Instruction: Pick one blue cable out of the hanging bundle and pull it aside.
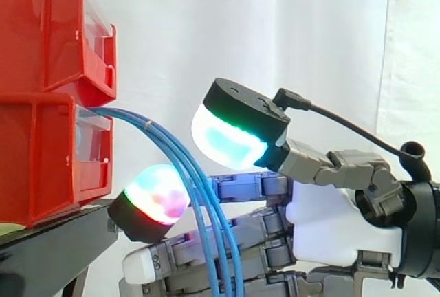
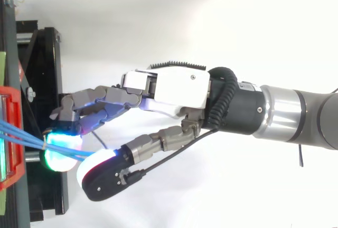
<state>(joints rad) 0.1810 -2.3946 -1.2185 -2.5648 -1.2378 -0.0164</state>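
Nearest in the side view, the blue cables (image 1: 198, 181) leave the lower bin (image 1: 41, 166) at the left of the frame as a tight bundle. They arc out to the right and then hang down to the bottom edge, fanning slightly into separate strands. They cross in front of the hand (image 1: 337, 221), which reaches in from the right.

The hand is released and grasps nothing. Its fingers lie nearly straight and point left toward the black stand (image 1: 48, 249). The thumb pad (image 1: 227, 142) is raised well above them, glowing white and cyan. A finger pad (image 1: 157, 197) sits low, just beside the stand and under the arc of the bundle. The strands run down between the two pads. I cannot tell whether any strand touches the fingers.

From above, the cables (image 2: 24, 138) come in from the left edge and converge over the glowing fingertip at lower left. The hand (image 2: 177, 88) fills the middle, with the thumb spread toward the bottom of the frame.

The cables look thin, light and limp, with a smooth jacket that would probably slide between the pads. One strand likely needs little force, but its neighbours would tend to come along with it. The better place to hold seems to be below the bend, where the strands hang apart, rather than near the bin, where they lie packed. A pinch between the thumb pad and one finger pad should do.
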